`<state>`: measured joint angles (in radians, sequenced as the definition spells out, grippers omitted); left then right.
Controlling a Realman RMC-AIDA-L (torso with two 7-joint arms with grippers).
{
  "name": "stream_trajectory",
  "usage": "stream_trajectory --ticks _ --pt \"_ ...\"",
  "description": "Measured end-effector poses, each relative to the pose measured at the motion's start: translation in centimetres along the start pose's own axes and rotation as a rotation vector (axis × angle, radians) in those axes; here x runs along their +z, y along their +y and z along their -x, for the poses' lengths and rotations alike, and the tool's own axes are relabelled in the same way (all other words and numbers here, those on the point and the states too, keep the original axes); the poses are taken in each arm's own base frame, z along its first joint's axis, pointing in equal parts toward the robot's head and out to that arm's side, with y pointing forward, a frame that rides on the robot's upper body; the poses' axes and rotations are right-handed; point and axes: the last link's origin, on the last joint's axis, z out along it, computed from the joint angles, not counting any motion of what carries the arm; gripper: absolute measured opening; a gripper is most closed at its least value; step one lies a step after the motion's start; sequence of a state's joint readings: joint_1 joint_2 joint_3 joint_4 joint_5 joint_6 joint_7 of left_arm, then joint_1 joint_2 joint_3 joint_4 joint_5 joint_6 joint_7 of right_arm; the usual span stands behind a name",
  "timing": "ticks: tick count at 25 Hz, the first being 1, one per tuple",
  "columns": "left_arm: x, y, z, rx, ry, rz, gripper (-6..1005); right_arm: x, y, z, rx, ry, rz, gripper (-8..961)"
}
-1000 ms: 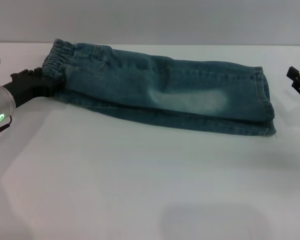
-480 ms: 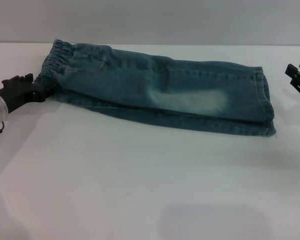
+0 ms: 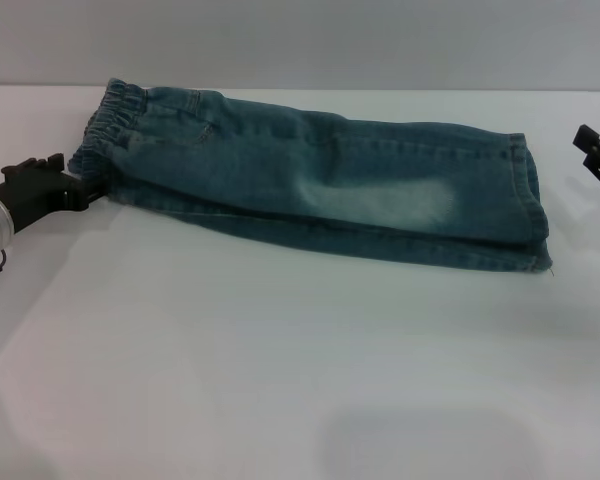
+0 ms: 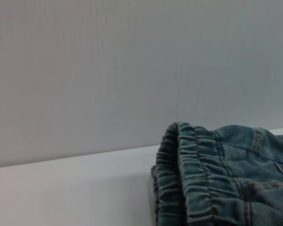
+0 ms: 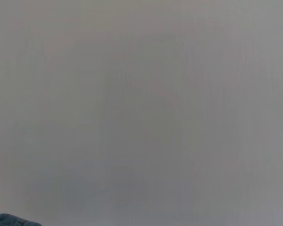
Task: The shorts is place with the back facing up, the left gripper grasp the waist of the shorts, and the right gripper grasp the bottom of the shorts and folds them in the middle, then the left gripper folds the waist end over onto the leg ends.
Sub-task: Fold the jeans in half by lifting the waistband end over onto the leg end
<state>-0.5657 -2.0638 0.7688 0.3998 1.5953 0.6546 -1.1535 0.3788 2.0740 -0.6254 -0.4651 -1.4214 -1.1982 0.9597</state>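
The shorts (image 3: 330, 185) lie folded lengthwise on the white table, a pale bleached patch on the upper layer. The waist (image 3: 108, 125) is the ruffled band at the left end, and it fills the left wrist view's corner as the waist (image 4: 193, 188). The leg ends (image 3: 533, 205) are stacked at the right. My left gripper (image 3: 88, 188), black on a silver wrist with a green light, lies low on the table with its tip against the waist's near corner. My right gripper (image 3: 598, 150) hovers open just off the leg ends, at the frame's right edge, apart from the cloth.
The white table (image 3: 280, 360) spreads wide in front of the shorts. A grey wall (image 3: 300, 40) stands close behind the table's far edge. A sliver of denim (image 5: 4, 220) shows in the right wrist view.
My left gripper drew back leftward from the waist, then sank slightly, at the waist's near corner. The right gripper barely moved.
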Motion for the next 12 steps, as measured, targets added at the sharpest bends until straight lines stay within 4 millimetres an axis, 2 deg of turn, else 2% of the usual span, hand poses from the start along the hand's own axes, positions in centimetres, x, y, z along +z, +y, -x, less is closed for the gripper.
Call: stream_trajectory --ticks 12 --pt "0.29 0.81 0.56 -0.003 -0.016 0.020 710 -0.24 0.29 -0.03 0.008 -0.011 0.014 385"
